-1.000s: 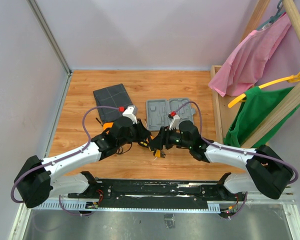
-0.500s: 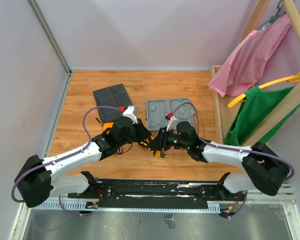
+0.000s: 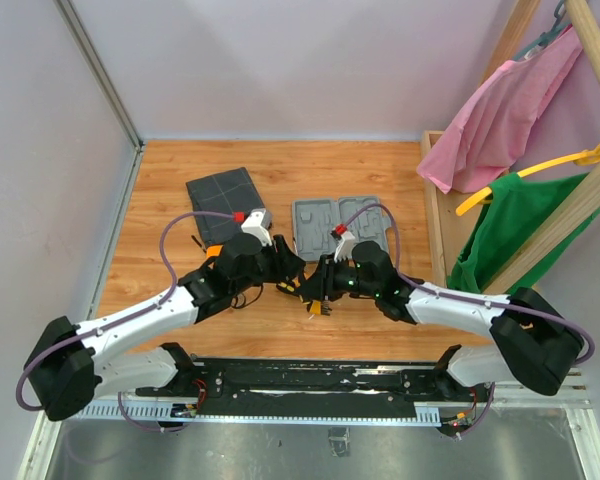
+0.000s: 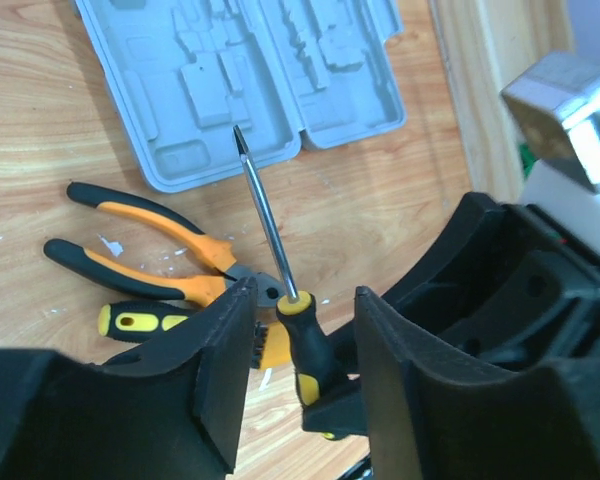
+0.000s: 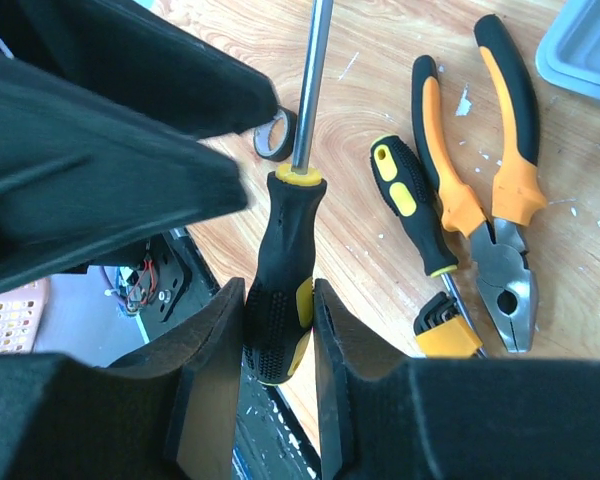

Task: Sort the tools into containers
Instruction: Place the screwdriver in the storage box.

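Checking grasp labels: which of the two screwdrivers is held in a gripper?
The raised screwdriver, handle clamped in the right gripper. The other screwdriver lies flat beside the pliers, untouched.

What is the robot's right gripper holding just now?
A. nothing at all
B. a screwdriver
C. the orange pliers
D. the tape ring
B: in the right wrist view, the right gripper is clamped on both sides of the screwdriver handle, while the pliers and tape ring lie loose on the table.
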You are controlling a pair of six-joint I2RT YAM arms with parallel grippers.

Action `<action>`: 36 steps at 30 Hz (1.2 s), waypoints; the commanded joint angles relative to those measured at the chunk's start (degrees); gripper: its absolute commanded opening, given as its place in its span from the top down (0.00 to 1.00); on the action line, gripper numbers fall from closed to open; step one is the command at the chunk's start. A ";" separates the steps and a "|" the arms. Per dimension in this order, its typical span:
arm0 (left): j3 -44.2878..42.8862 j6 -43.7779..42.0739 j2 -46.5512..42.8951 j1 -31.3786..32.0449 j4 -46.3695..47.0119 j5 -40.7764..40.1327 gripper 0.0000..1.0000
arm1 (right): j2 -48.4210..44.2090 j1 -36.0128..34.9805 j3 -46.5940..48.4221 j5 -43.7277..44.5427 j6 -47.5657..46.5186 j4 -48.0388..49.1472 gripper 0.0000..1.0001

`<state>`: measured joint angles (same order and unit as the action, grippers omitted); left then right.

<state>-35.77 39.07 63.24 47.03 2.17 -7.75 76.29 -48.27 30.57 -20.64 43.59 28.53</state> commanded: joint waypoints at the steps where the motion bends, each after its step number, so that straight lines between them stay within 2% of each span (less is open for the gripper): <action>1: 0.08 0.02 -4.51 0.44 1.17 -2.82 0.48 | -2.35 -0.90 3.06 2.39 -2.38 -5.65 0.97; 11: -1.68 -0.09 -12.40 0.44 -2.30 -5.18 0.21 | -8.83 -0.57 7.09 13.54 -10.16 -22.40 0.98; 19: -10.71 -0.33 -16.10 0.43 -9.84 -8.92 0.01 | -12.16 2.61 9.99 20.10 -13.77 -30.51 0.99; 30: -30.54 5.16 -12.17 0.18 -20.13 -10.28 0.01 | -7.71 11.46 17.57 21.21 -15.64 -37.65 0.99; 36: -37.47 7.34 -11.38 0.17 -19.93 -9.36 0.01 | -1.41 13.77 23.13 20.05 -16.74 -39.95 0.99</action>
<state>-69.49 44.23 51.90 47.03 -16.71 -16.88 71.40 -36.12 48.99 -0.80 28.80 -8.67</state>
